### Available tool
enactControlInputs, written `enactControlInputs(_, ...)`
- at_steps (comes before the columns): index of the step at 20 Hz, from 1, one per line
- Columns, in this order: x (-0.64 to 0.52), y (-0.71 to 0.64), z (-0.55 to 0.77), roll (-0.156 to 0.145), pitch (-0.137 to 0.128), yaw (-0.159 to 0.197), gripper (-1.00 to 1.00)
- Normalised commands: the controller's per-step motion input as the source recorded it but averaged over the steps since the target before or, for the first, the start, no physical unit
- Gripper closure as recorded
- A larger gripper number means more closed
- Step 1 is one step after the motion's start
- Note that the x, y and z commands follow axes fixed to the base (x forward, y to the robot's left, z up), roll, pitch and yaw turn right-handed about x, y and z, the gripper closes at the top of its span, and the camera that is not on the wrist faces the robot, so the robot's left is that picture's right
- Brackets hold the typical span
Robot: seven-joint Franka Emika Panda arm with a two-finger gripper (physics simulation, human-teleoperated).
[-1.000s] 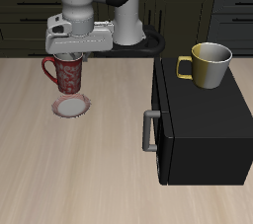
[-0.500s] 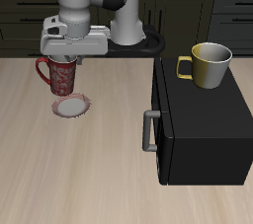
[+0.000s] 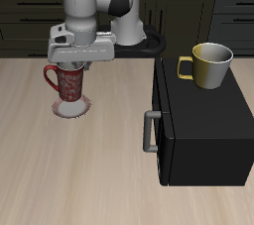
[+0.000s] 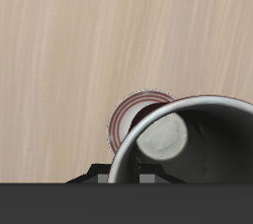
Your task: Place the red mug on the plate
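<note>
The red mug (image 3: 68, 82), dark red and mottled with a loop handle, hangs from my gripper (image 3: 75, 64), which is shut on its rim. The mug sits just above the plate (image 3: 69, 111), whose whitish centre and reddish-pink rim show below the mug's base; I cannot tell whether they touch. In the wrist view the mug's pale inside (image 4: 188, 154) fills the lower right of the frame close to the camera, and part of the plate (image 4: 126, 114) shows beyond its rim on the wood table.
A black box-like cabinet (image 3: 198, 130) with a grey handle (image 3: 149, 132) stands on the table beside the plate. A yellow and white mug (image 3: 206, 64) sits on top of it. The robot's base (image 3: 124, 26) is behind the plate.
My gripper has moved with the red mug over the plate and come lower, so the mug now covers the back part of the plate.
</note>
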Motion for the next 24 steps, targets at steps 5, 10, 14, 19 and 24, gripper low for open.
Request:
enactControlInputs(5, 0.03, 0.06, -0.16, 0.019, 0.03, 0.015, 1.0)
enactControlInputs(10, 0.04, -0.01, -0.11, -0.017, 0.025, -0.012, 1.0)
enactControlInputs(14, -0.03, 0.02, -0.21, -0.007, 0.045, -0.006, 1.0)
enactControlInputs(19, -0.06, 0.05, -0.09, 0.007, 0.024, 0.002, 1.0)
enactControlInputs(24, 0.0, 0.07, -0.06, -0.006, -0.003, 0.025, 1.0)
